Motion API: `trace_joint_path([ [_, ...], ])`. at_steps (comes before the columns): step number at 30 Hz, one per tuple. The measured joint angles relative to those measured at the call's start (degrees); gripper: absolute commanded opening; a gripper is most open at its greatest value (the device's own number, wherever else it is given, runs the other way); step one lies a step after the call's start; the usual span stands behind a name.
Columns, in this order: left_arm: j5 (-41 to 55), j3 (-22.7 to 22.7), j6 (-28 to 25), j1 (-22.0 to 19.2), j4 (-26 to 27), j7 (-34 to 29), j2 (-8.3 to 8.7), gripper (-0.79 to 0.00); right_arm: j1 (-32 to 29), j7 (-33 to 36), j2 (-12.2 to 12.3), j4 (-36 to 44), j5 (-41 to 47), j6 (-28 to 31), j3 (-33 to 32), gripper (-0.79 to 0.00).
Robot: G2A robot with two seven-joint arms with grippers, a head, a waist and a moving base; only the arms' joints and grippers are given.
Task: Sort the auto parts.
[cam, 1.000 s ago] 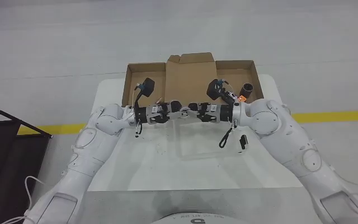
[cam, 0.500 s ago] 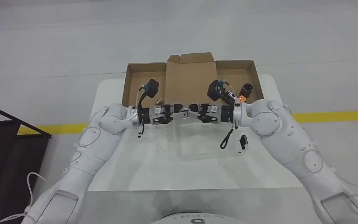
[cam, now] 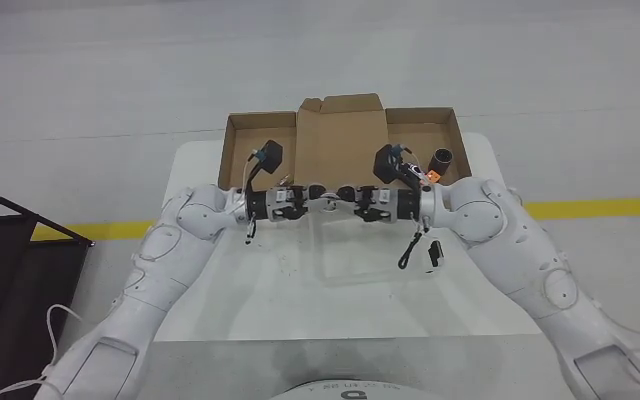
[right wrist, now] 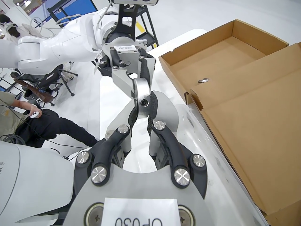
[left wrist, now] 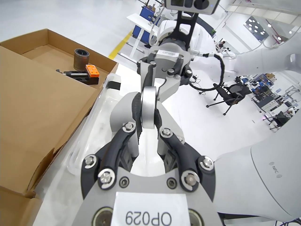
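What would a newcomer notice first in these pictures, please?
Most striking: above the table, the left gripper and right gripper are tip to tip, both with fingers closed on one silver ring. Behind them lies an open cardboard box, a dark cylinder and orange-topped part in its right compartment.

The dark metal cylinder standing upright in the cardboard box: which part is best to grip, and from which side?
Grip the dark metal cylinder across its round side wall near the open top, coming straight down. It stands upright, and the orange-topped black block close beside it and the cardboard box wall nearby probably cramp a sideways approach.
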State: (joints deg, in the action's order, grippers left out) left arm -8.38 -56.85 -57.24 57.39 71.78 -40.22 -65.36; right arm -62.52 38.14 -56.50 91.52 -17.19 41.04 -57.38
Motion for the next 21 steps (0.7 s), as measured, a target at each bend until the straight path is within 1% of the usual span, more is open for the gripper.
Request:
trace_joint_path([
  [3, -0.42, -0.46, -0.08, 0.21, -0.06, 0.56, 0.25, -0.785, -0.24, 0.08, 0.11, -0.03, 0.2, 0.56, -0.4, -0.394],
  [4, -0.45, -0.67, -0.13, 0.34, 0.0, 0.74, 0.37, -0.785, -0.31, 0.08, 0.14, -0.06, 0.2, 0.69, -0.57, -0.339],
  [5, -0.44, -0.84, -0.16, 0.43, 0.08, 0.89, 0.46, -0.785, -0.36, 0.07, 0.17, -0.09, 0.2, 0.76, -0.67, -0.314],
  [6, -0.39, -1.03, -0.21, 0.54, 0.2, 1.05, 0.55, -0.785, -0.41, 0.03, 0.18, -0.13, 0.21, 0.83, -0.75, -0.256],
  [7, -0.33, -1.33, -0.3, 0.69, 0.36, 1.24, 0.69, -0.785, -0.46, -0.03, 0.19, -0.22, 0.29, 0.94, -0.82, -0.135],
  [9, -0.29, -1.96, -0.35, 0.88, 0.55, 1.5, 0.94, -0.785, -0.47, -0.07, 0.19, -0.45, 0.49, 1.07, -0.85, 0.0],
  [14, -2.07, -5.2, 0.58, 1.54, 0.96, 2.71, 1.93, -0.785, 0.07, 0.27, 0.03, -1.34, 1.11, 1.28, -0.35, 0.0],
  [21, -7.77, -11.08, 3.67, 2.85, 1.84, 5.54, 3.4, -0.785, 0.61, 0.84, -0.08, -1.76, 1.44, 1.32, 0.05, 0.0],
])
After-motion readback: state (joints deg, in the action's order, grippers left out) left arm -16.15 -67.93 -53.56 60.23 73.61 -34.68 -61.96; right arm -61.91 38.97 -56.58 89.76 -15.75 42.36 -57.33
